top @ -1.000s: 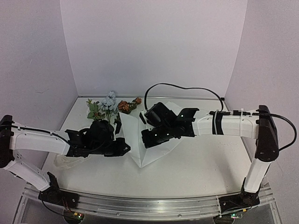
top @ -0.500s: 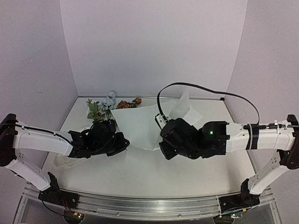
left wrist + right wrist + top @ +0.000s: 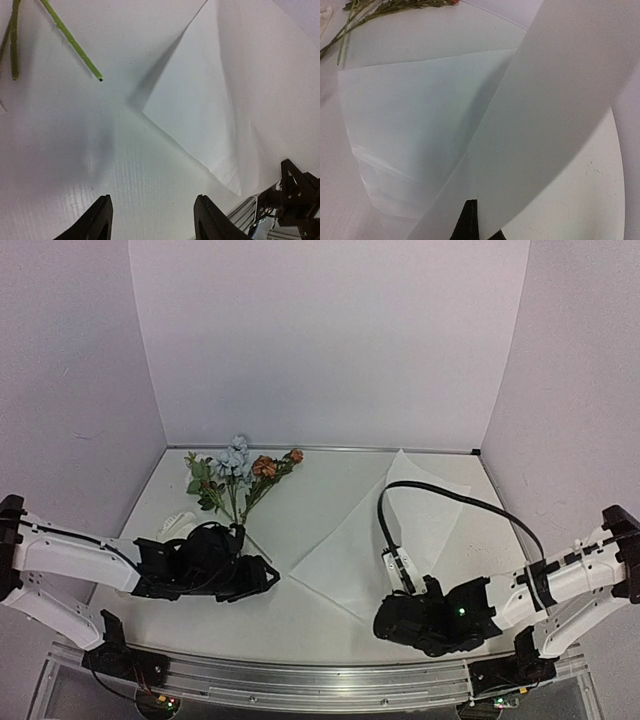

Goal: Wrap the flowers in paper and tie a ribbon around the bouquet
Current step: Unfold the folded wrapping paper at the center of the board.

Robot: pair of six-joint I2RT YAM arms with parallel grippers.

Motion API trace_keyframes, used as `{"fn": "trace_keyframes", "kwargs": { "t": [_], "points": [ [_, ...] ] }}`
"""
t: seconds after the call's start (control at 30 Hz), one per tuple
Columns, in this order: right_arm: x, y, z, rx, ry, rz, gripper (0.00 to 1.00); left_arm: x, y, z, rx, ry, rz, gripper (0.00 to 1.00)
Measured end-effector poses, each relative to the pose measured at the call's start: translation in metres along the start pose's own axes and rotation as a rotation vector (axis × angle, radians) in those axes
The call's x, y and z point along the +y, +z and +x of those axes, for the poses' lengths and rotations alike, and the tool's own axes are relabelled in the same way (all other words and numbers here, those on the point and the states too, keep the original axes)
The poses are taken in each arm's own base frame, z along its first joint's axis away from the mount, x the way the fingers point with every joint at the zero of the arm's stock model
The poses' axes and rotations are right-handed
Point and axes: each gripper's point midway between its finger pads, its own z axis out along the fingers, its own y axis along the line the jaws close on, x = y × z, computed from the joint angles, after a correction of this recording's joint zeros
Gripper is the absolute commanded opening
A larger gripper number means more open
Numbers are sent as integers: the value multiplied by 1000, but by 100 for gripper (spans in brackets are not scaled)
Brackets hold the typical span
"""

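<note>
The white paper (image 3: 385, 535) lies spread across the table's middle right, one part lifted in a curve. My right gripper (image 3: 388, 621) is shut on the sheet's near corner; in the right wrist view the paper (image 3: 420, 110) rises from the closed fingertips (image 3: 470, 220). My left gripper (image 3: 270, 578) stands open just left of the sheet's left corner, with nothing between its fingers (image 3: 102, 220). The paper's edge (image 3: 200, 115) lies ahead of it. The flowers (image 3: 240, 475) lie loose at the back left, stems (image 3: 75, 45) pointing toward me. A whitish crumpled ribbon (image 3: 178, 524) lies beside the left arm.
White walls close the table at the back and sides. The aluminium rail (image 3: 300, 685) runs along the near edge, and its end shows in the left wrist view (image 3: 292, 205). A black cable (image 3: 440, 495) loops over the paper from the right arm.
My right gripper has drawn the paper toward the near right, opening the folded sheet out. My left gripper has opened and let go of the sheet's corner.
</note>
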Motion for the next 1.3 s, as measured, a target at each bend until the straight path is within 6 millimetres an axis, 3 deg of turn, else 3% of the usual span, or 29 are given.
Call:
{"fn": "trace_keyframes", "kwargs": {
  "t": [0.13,0.23,0.37,0.57,0.8,0.9,1.0,1.3],
  "points": [
    [-19,1,34,-44,55,16,0,5,-21,-9,3,78,-6,64],
    [-26,0,40,-86,149,13,0,-1,-15,-22,54,147,-1,65],
    [-43,-3,47,-129,301,28,0,-25,14,-27,175,255,33,68],
    [-68,-4,61,-166,449,53,0,-85,69,-23,310,424,176,66],
    [-78,-7,62,-177,535,46,0,-136,144,-30,359,510,314,68],
    [-84,-10,62,-176,542,51,0,-140,178,-28,372,525,328,68],
    [-93,-12,63,-173,529,67,0,-129,202,-21,392,520,307,68],
    [-125,-27,54,-180,506,158,0,-120,214,-37,275,461,219,67]
  ]
}}
